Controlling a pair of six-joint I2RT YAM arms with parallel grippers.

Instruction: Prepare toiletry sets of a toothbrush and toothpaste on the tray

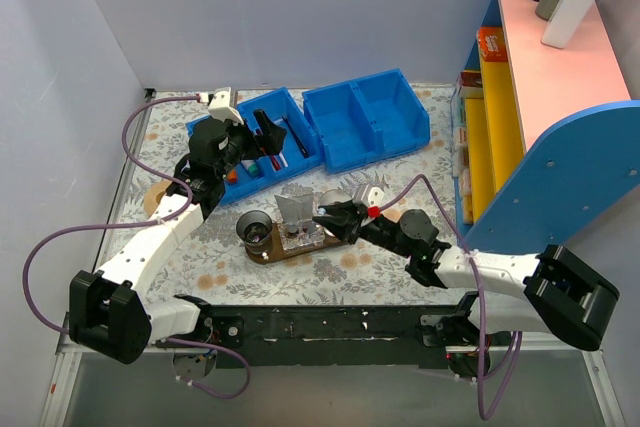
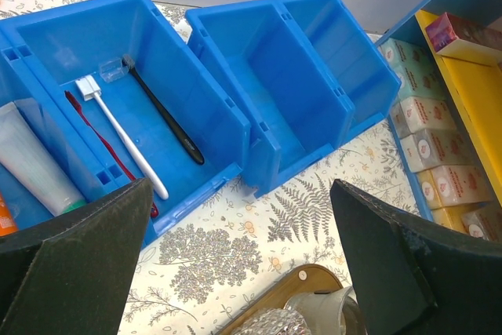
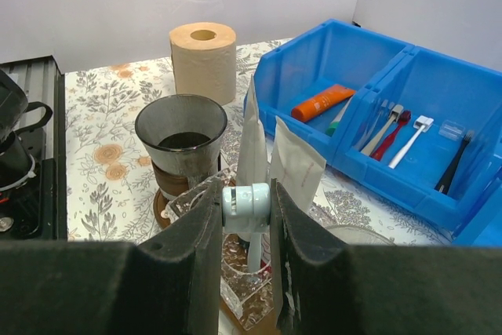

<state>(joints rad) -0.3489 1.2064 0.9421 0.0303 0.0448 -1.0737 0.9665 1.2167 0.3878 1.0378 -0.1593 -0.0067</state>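
Seating the toothbrush (image 3: 246, 208) in the clear holder (image 3: 234, 278) on the tray (image 1: 266, 253) wants a straight vertical drop; right jaws pinch its pale-blue end (left jaws gape wide, empty).

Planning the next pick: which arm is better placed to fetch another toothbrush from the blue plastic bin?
Left, probably. The left gripper hovers open over the blue plastic bin, where a slim white toothbrush lies. The right gripper is shut on a pale-blue toothbrush above the dark brown wooden tray.
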